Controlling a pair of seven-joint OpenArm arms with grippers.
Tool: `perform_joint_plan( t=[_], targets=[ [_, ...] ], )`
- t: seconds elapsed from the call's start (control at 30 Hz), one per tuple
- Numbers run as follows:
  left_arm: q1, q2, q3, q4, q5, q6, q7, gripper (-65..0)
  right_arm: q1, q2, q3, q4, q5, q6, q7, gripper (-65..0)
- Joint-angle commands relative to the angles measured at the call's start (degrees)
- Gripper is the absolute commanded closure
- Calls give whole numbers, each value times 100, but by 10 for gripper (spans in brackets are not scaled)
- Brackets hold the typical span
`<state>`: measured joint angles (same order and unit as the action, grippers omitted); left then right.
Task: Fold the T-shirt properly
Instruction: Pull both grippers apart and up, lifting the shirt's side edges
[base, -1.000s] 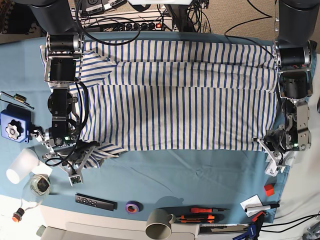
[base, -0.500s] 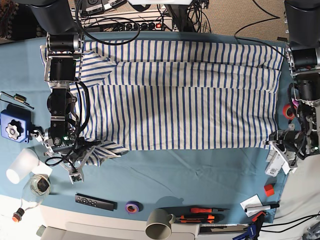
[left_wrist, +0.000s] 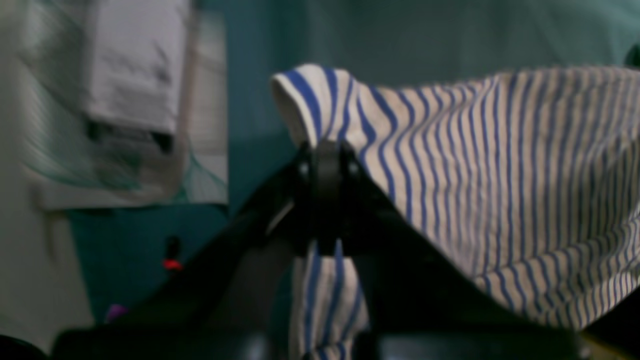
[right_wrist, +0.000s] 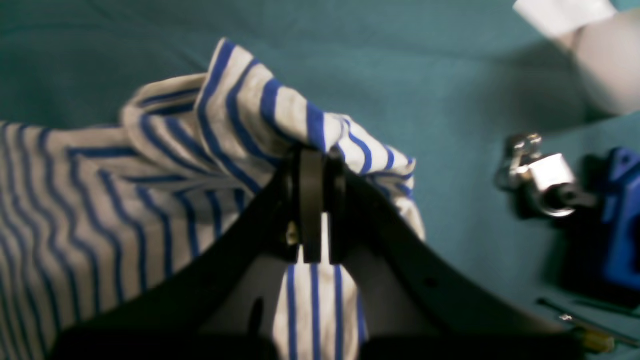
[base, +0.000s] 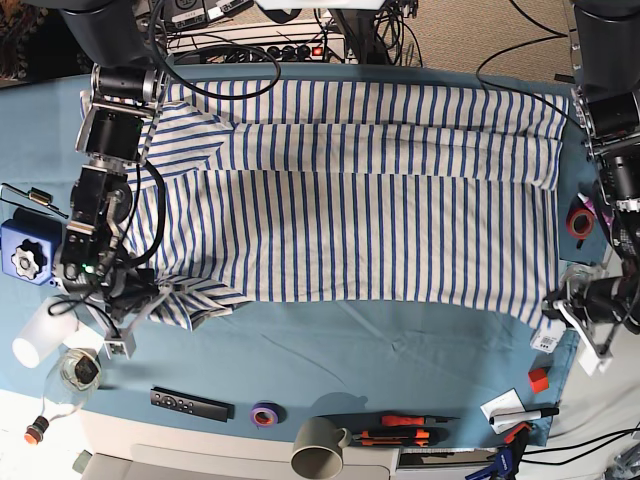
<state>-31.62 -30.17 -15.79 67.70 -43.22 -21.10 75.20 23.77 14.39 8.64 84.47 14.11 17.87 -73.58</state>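
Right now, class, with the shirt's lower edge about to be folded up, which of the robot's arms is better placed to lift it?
Neither alone. The left gripper and the right gripper are each shut on a lower corner of the T-shirt, so lifting together looks best.

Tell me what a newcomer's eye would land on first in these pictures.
First, the big white T-shirt with thin blue stripes, spread across most of the teal cloth in the middle of the base view. Next, the left gripper and right gripper, jaws pinched shut on the shirt's near corners at opposite ends. Small tools and a grey mug line the near edge.
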Motion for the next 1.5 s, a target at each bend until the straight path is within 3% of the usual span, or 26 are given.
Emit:
perform_joint_plan(
  t=[0.0, 0.3, 0.53, 1.0, 1.3, 1.47],
  targets=[
    [-136, -114, -57, 164, -101, -74, -63, 0, 162, 72, 98, 136, 125, 46, 35, 0],
    [387, -114, -59, 306, -354, -149, 20, 0, 164, 262, 208, 138, 549, 186, -173, 0],
    [1036, -129, -63, 1126, -343, -188, 15, 0, 61, 448, 400, 343, 782, 247, -295, 0],
    [1368, -129, -63, 1471, -352, -297, 28, 0, -990, 564, 1781, 988, 1943, 671, -269, 0],
    [1390, -162, -63, 1506, -354, -297, 151, 0, -1886, 560, 2094, 1504, 1952, 680, -271, 0],
    [1777, -396, -70, 1891, -352, -299, 127, 0, -2280, 562, 2411, 1703, 1954, 678, -245, 0]
  ],
)
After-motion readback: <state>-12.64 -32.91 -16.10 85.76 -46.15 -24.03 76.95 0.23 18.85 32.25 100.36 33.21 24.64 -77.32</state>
